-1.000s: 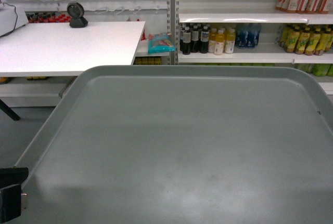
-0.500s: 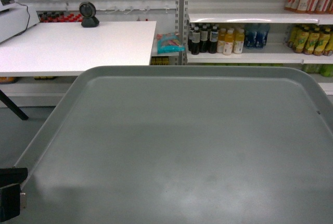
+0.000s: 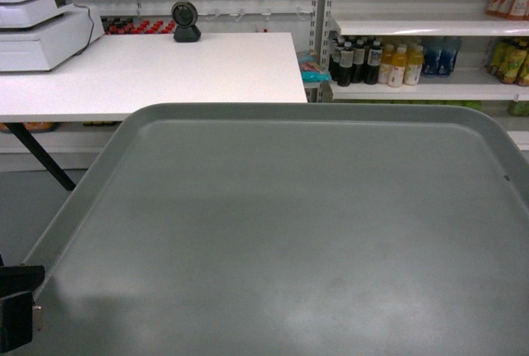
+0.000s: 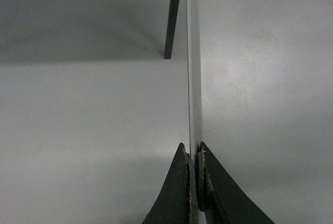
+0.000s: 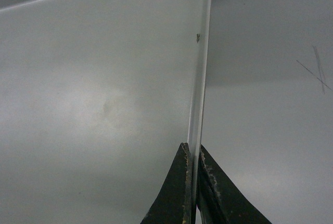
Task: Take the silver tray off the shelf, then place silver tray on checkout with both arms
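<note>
Silver tray (image 3: 281,232) held level; left hand (image 4: 193,156) and right hand (image 5: 193,154) each clamped edge-on upon opposite rims.

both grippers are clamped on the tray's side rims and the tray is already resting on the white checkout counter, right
Not quite. The left gripper and right gripper are shut on the silver tray rims, but the tray is not on the checkout yet. The head view shows it held in front of the counter, and the left wrist view shows bare floor beneath it.
</note>
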{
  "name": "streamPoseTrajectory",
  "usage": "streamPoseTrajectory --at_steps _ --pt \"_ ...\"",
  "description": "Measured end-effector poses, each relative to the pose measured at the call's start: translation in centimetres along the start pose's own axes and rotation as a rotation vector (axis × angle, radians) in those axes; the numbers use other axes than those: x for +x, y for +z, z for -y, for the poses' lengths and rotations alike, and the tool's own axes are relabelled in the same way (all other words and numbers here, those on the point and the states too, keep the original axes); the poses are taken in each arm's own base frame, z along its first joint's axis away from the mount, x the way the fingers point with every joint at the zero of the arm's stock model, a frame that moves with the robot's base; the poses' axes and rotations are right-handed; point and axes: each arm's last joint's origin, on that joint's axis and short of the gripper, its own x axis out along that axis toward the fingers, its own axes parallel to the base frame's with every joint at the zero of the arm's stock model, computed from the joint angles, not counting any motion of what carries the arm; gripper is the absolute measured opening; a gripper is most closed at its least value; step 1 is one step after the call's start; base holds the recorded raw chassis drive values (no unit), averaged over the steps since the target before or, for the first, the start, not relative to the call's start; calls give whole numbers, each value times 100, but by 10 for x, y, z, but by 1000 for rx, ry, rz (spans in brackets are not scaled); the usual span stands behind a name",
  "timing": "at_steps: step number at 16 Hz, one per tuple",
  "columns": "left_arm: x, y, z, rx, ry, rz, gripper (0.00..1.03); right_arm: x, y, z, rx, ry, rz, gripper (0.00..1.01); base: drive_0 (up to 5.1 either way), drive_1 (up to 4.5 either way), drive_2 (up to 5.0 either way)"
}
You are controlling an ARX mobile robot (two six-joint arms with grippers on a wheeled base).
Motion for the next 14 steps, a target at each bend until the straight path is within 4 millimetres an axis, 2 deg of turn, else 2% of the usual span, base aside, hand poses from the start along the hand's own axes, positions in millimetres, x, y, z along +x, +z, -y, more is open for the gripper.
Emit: streamPoseTrajectory --at_steps 14 --pt "0 0 0 0 0 -1 2 0 0 0 0 -1 -3 3 -497 244 244"
